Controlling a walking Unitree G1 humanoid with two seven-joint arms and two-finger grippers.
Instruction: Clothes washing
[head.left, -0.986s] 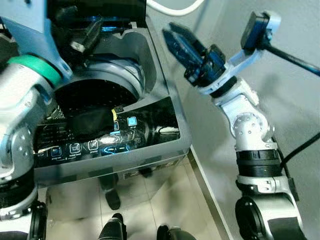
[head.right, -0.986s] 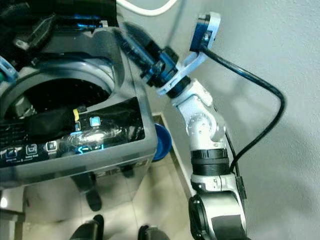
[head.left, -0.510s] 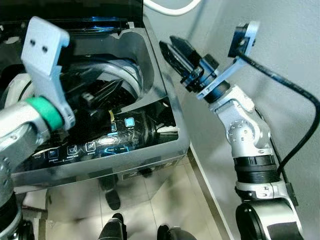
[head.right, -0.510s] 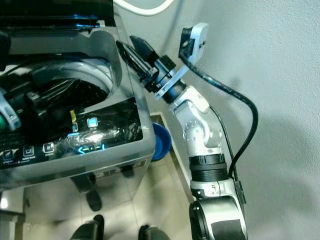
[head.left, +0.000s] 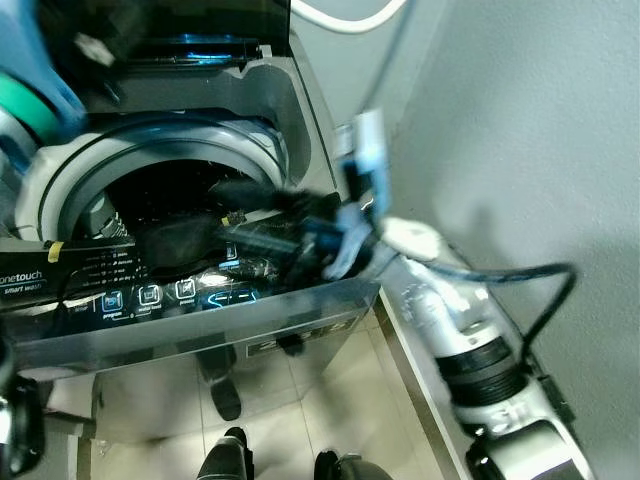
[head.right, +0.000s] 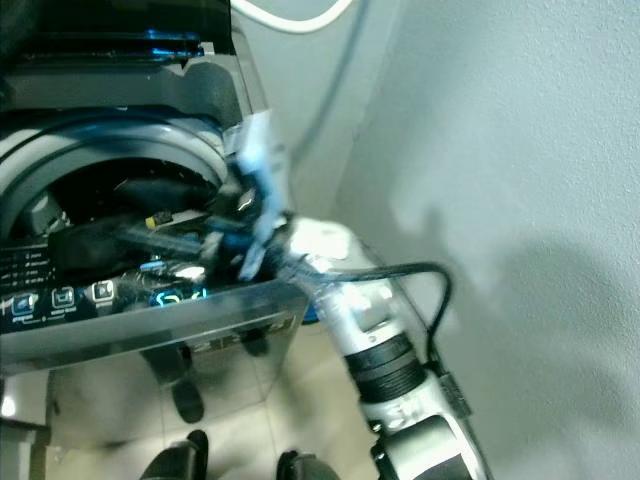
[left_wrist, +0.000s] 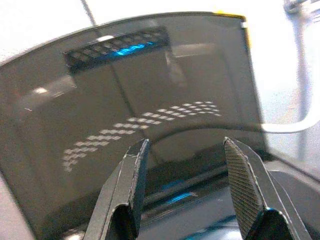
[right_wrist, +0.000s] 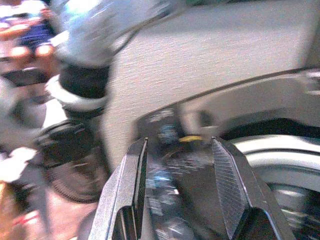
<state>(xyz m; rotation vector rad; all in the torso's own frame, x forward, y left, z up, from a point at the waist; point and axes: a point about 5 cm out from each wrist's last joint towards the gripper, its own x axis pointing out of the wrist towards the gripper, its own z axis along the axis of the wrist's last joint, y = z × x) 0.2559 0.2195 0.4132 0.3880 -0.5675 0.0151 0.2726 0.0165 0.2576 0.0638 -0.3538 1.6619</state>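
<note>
Swinging in fast, the right gripper (head.left: 235, 190) has gone from hanging out beside the washing machine (head.left: 330, 300) by the wall a second ago to reaching across its front corner, over the control panel (head.left: 150, 293) and toward the drum opening (head.left: 160, 200). It's motion-blurred in the head views, but the right wrist view shows its fingers (right_wrist: 125, 190) spread with nothing between them. The left gripper (left_wrist: 187, 192) has pulled up out of the tub; its wrist view has it facing the raised dark lid (left_wrist: 125, 100), fingers spread and empty too.

A dark piece of clothing (head.left: 175, 240) lies on the control panel, just in front of the drum opening. My guess is the right arm is coming to push or grab that so it drops inside.

Room-wise: the grey wall (head.left: 520, 130) is close on the right, the lid stands at the back, and the tub rim (head.left: 250, 140) rings the hole, so the clean way in is from above.
</note>
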